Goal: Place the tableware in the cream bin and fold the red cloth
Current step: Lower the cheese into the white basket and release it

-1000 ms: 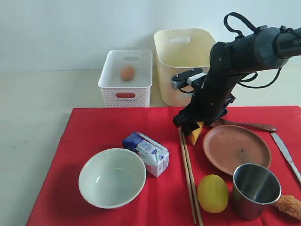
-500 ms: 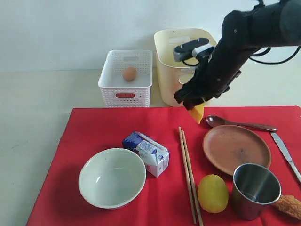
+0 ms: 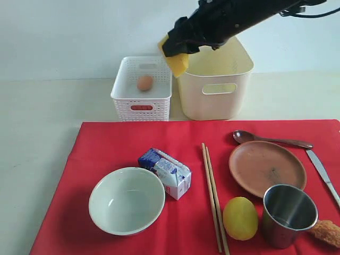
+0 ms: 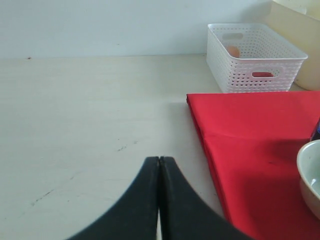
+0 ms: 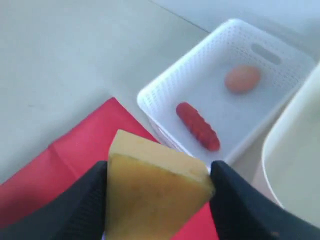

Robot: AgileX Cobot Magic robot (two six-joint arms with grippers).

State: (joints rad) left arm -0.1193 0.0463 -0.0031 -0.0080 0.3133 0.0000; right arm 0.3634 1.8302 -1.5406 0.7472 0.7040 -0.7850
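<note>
Right gripper (image 5: pixel 159 200) is raised over the back of the table (image 4: pixel 75 100), jaws part open and clamped on either side of a yellow cheese wedge (image 3: pixel 176 61), which hangs above the gap where the white perforated basket (image 3: pixel 141 101) meets the cream bin (image 3: pixel 212 101). Left gripper (image 4: pixel 159 170) is held well above bare table, jaws closed together, empty. All the tableware lies on the red cloth (image 3: pixel 122 143): pale green bowl (image 3: pixel 126 201), brown plate (image 3: pixel 267 168), steel cup (image 3: pixel 289 214), chopsticks (image 3: pixel 212 196), spoon (image 3: pixel 271 140) and knife (image 3: pixel 322 171). The cloth is spread flat and unfolded.

Assessment: the step in hand appears to be clearing food off the cloth, with the wedge bound for the basket. It sits very near the bin's rim, so the arm should move fully over the basket's opening before releasing. An egg (image 3: pixel 144 83) rests inside the basket. Lower the wedge close to the floor and to one side of the egg, then open fully and lift straight up.
</note>
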